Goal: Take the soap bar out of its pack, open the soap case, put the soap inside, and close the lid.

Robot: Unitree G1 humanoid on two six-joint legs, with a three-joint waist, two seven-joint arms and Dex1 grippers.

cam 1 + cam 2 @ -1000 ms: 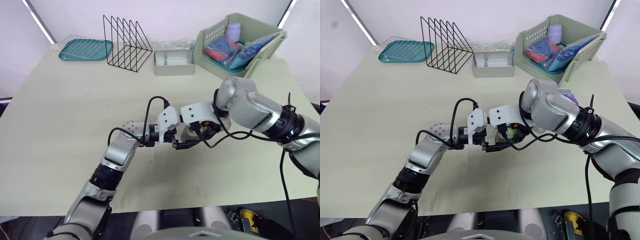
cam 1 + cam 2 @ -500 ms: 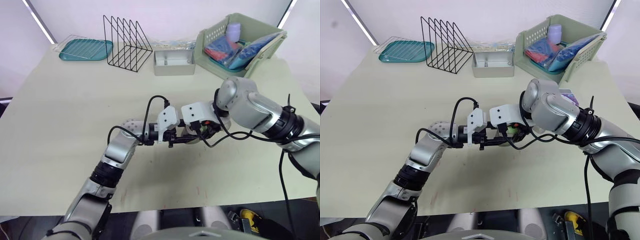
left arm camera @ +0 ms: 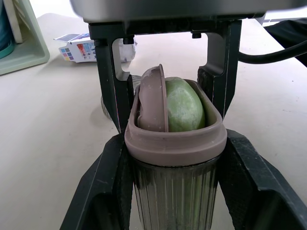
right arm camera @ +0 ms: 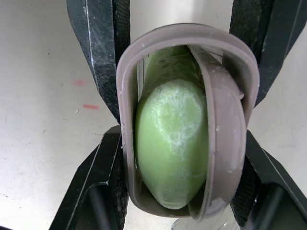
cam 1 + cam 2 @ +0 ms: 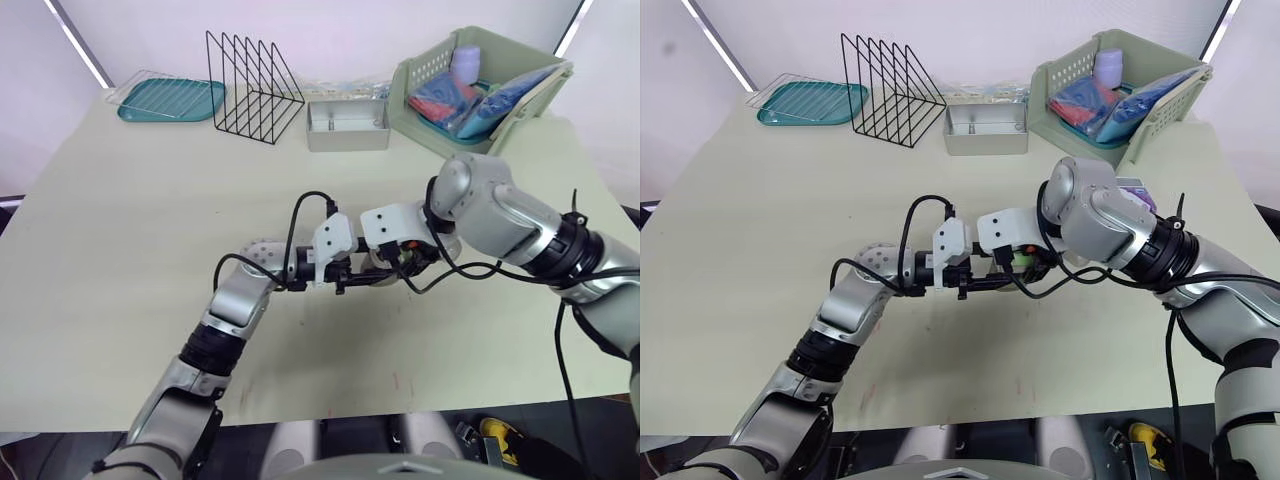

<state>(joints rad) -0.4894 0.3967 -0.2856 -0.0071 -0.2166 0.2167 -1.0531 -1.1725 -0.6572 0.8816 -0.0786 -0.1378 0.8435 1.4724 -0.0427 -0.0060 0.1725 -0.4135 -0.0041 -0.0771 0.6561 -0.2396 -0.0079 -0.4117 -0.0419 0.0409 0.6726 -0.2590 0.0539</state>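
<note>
The left end effector (image 3: pixel 173 158) pinched the ribbed soap case (image 3: pixel 175 191) between its fingers. Facing it, the right end effector (image 4: pixel 181 148) clamped the same case at mid-desk (image 5: pixel 130 230). The green soap bar (image 3: pixel 184 108) sat inside, with a brown inner piece tilted beside it.

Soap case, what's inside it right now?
A green soap bar sits inside the soap case, with a brown flap tilted in beside it. The soap's lower end and the case's bottom are hidden below the rim.

Green soap (image 4: pixel 170 143), brown ribbed case (image 3: pixel 175 143)
</note>
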